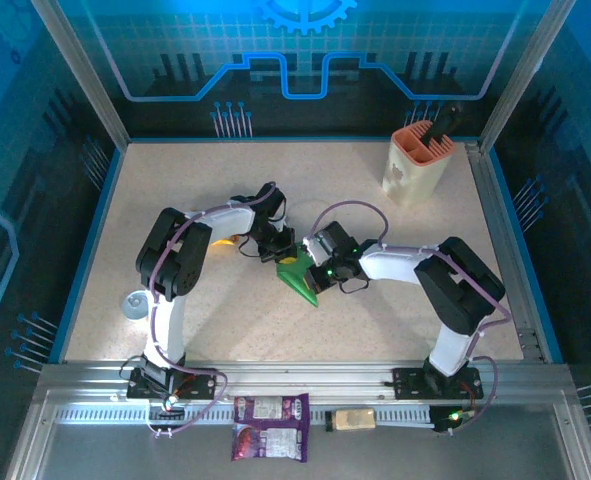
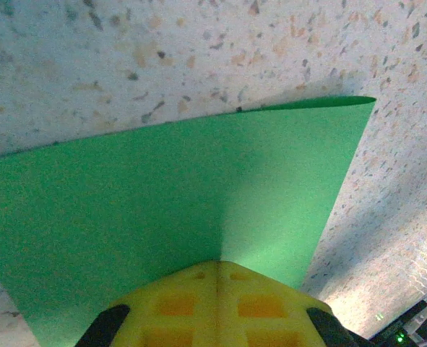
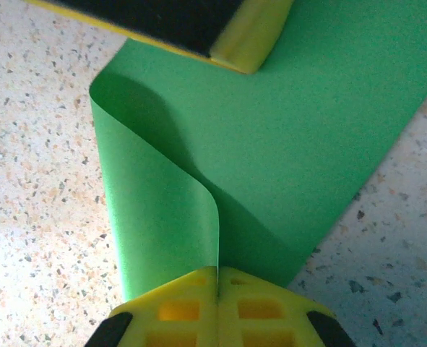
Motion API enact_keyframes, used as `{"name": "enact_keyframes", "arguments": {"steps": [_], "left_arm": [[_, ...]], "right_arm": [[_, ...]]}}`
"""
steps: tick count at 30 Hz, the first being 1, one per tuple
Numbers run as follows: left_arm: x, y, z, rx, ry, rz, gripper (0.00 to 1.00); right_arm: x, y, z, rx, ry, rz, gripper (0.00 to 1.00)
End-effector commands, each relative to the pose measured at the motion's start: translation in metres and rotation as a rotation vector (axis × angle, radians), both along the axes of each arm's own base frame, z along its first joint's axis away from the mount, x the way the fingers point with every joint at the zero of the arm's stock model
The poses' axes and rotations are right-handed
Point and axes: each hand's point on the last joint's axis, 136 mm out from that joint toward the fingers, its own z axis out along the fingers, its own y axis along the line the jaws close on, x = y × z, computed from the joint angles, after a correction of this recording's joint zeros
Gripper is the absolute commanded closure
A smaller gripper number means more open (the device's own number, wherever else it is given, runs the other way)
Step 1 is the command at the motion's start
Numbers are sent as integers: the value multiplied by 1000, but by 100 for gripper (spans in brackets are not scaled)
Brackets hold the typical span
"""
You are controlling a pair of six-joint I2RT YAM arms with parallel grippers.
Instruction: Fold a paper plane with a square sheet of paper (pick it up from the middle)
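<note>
**Operator:** Where is the square sheet of paper (image 1: 301,273)?

**Support:** You will find it mid-table (image 1: 195,180), between the two arms. It lies partly on the speckled surface, and one edge curls up in a loop (image 3: 155,195).

**Operator:** State of the left hand (image 1: 282,251)?

**Support:** Check your left wrist view. The yellow fingers (image 2: 199,307) are together, and the green sheet (image 2: 162,202) runs in under their tips. Treat it as clamped on the paper.

**Operator:** And the right hand (image 1: 313,263)?

**Support:** In your right wrist view, its fingers (image 3: 184,311) meet at a closed seam. The curled edge enters that seam, so it is clamped too. The left hand's finger (image 3: 251,37) sits on the sheet's far end.

**Operator:** Anything else on the table?

**Support:** You will see an orange-topped holder (image 1: 416,166) at the far right, well apart from the paper.
</note>
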Motion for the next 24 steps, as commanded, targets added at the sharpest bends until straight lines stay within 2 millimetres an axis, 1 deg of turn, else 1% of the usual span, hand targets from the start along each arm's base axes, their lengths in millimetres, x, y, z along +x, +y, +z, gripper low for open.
{"name": "enact_keyframes", "arguments": {"steps": [1,3,7,12,16,18,21,24], "left_arm": [[-7,3,-2,21,25,2,94],[-4,2,9,10,-1,11,94],[1,7,30,6,-55,48,88],[3,25,52,12,-110,141,81],[-3,37,61,-17,-131,233,81],[-7,37,66,-49,-135,269,81],[-15,31,69,-122,-121,317,81],[-25,21,66,-158,-95,326,83]], "right_arm": [[-8,-9,-17,-38,61,-19,100],[-8,-9,-19,-40,68,-19,100],[-8,-9,-19,-44,72,-27,100],[-6,-8,-16,-48,86,-54,100],[-4,-7,-19,-56,118,-103,100],[-3,-7,-21,-55,132,-133,100],[0,-2,-22,-41,145,-160,100],[3,3,-23,-33,150,-168,100]]}}
